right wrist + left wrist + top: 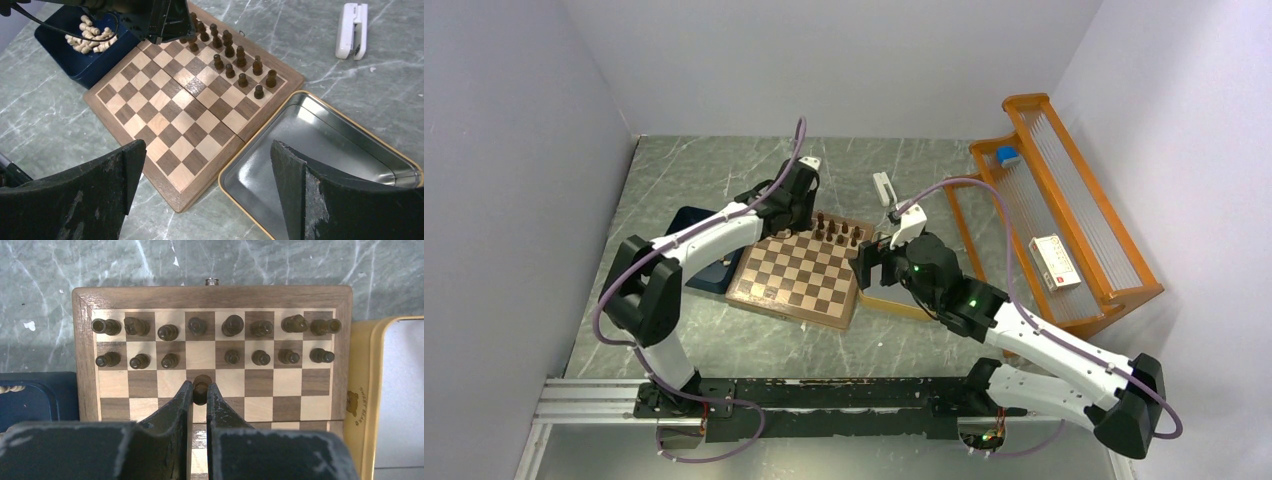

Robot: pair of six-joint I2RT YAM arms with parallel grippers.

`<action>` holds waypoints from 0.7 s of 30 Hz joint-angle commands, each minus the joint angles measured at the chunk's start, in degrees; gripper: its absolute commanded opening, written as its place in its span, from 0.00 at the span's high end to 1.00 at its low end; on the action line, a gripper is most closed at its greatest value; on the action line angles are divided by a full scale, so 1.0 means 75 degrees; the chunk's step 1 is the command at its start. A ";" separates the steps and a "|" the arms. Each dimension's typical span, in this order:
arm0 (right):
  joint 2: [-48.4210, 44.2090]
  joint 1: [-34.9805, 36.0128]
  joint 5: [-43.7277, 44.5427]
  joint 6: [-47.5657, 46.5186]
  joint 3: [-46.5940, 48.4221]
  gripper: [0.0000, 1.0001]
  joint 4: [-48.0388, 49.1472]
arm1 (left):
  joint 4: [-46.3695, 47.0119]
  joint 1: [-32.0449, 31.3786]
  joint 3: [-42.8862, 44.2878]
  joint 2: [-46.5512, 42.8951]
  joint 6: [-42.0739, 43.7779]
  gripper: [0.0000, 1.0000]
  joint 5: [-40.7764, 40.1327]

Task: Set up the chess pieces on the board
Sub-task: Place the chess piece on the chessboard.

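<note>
The board (796, 272) lies mid-table; it also shows in the left wrist view (215, 297) and the right wrist view (170, 125). Dark brown chess pieces (200, 326) stand in two rows at its far edge, with one gap in the second row. My left gripper (200, 390) is shut on a dark pawn (201, 386), held over the board just short of that gap. My right gripper (207, 150) is open and empty, above the board's right corner and the empty yellow-rimmed tray (350, 130).
A dark blue tray (80, 70) with light-coloured pieces (92, 35) sits left of the board. A white stapler-like object (352, 27) lies beyond the board. An orange rack (1064, 215) stands at the right wall.
</note>
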 commanded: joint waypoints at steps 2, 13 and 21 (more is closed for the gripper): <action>-0.0083 -0.0015 0.0563 0.0038 -0.0026 0.00 -0.0390 | 0.0512 -0.0074 0.0244 0.0404 0.0006 0.94 -0.0378; -0.0030 -0.0015 0.0726 0.0049 0.0014 0.00 -0.0636 | 0.0619 -0.0079 0.0418 0.0895 -0.0052 0.95 -0.0280; -0.0220 -0.0015 0.0837 0.0027 -0.0077 0.00 -0.0747 | 0.0789 -0.0094 0.0344 0.1170 -0.0050 0.95 -0.0283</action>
